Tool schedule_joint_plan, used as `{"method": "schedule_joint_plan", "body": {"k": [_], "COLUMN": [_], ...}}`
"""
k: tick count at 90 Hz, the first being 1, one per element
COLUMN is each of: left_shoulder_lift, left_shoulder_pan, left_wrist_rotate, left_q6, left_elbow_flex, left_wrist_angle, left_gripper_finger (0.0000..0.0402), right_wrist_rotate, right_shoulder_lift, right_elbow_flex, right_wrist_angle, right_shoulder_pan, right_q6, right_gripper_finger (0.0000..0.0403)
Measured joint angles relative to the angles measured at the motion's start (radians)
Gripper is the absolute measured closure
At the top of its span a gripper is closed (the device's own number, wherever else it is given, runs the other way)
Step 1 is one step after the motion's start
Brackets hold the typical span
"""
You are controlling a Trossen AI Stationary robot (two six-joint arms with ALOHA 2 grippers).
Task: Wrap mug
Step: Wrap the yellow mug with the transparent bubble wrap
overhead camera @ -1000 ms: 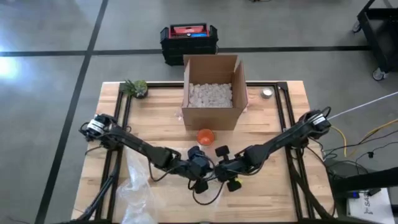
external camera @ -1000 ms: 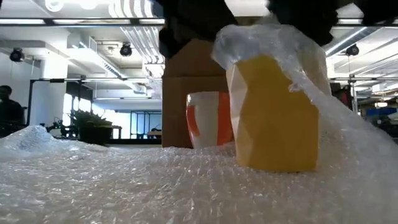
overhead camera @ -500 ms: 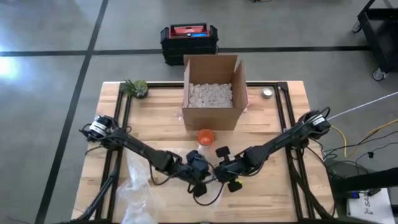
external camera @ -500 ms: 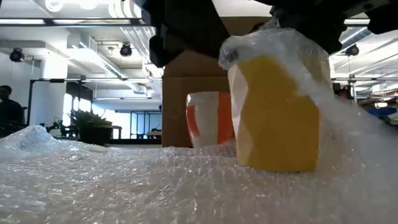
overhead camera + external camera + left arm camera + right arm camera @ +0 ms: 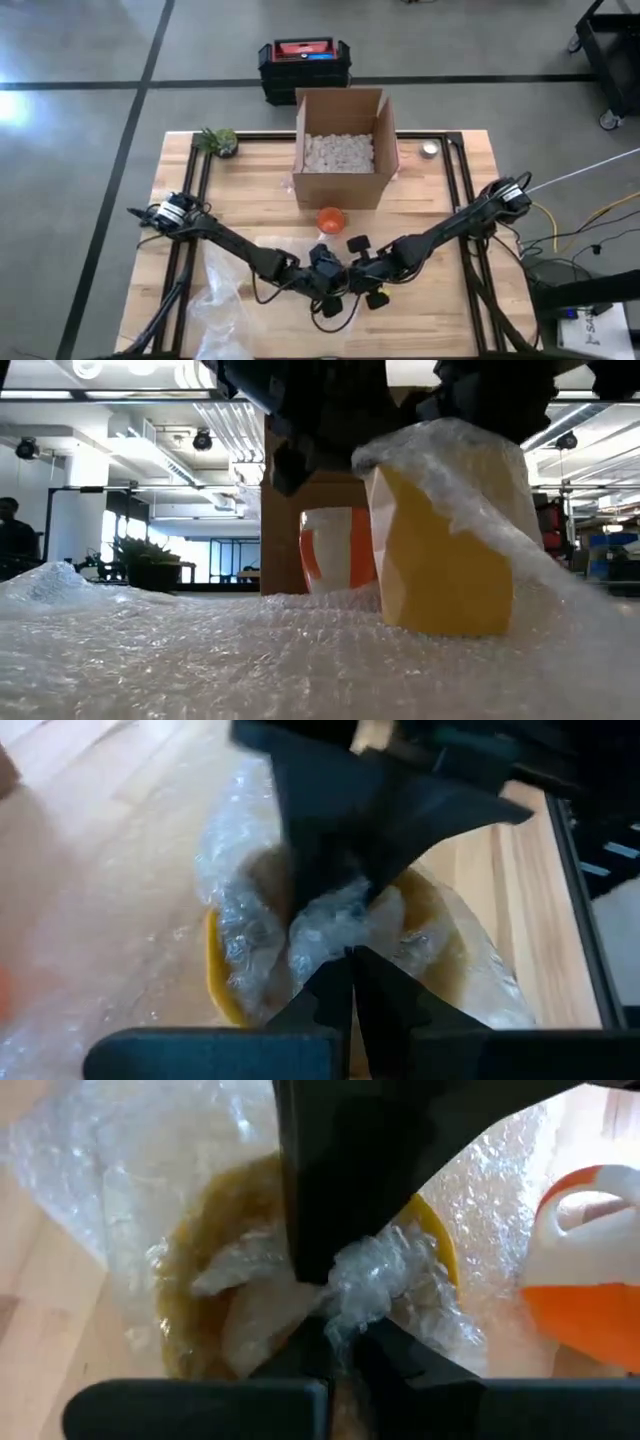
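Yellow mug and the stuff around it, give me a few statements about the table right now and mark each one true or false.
1. The yellow mug stands upright on the bubble wrap, with wrap pulled over its top. True.
2. The orange and white mug is inside the cardboard box. False: it stands on the table in front of the box.
3. Both the left gripper and the right gripper have their jaws shut on wrap bunched at the yellow mug's mouth. True.
4. The cardboard box is empty. False: white packing filler covers its bottom.
5. A small potted plant sits near the table's far left corner. True.
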State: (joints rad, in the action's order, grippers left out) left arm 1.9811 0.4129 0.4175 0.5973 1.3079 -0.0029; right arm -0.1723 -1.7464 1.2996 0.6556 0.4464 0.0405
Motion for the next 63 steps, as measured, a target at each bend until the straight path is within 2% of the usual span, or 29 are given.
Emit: {"method": "schedule_joint_plan", "body": {"k": [17,27,42,51,63], "left_shoulder_lift": [-0.01,-0.011,-0.011,-0.011,-0.011], "left_shoulder_pan": [-0.003,-0.004,-0.004,-0.004,-0.003], "left_wrist_rotate": [-0.002,-0.005,-0.005,-0.006,-0.007], "left_q6": [-0.002,-0.004,-0.011,-0.012,-0.012], "left_elbow_flex": [-0.002,-0.003,-0.004,-0.004,-0.005], "left_wrist_angle": [-0.001,-0.005,-0.005,-0.004,0.001], "left_gripper_finger": [0.0402,0.0402,0.0402,0.0401,0.0402], "right_wrist_rotate": [-0.011,-0.006,0.035,0.047,0.053], "right_shoulder_lift": [0.021,0.038,0.038,0.023,0.011], "right_elbow_flex": [0.107,0.131,0.106,0.042,0.003], "right_wrist_angle": [0.173,0.207,0.165,0.064,0.019], "right_shoulder_pan": [-0.001,0.001,0.002,0.003,0.003], "right_q6": [-0.012,-0.015,0.019,0.076,0.071], "right_gripper_finger": [0.0396,0.0396,0.0396,0.0393,0.0361]}}
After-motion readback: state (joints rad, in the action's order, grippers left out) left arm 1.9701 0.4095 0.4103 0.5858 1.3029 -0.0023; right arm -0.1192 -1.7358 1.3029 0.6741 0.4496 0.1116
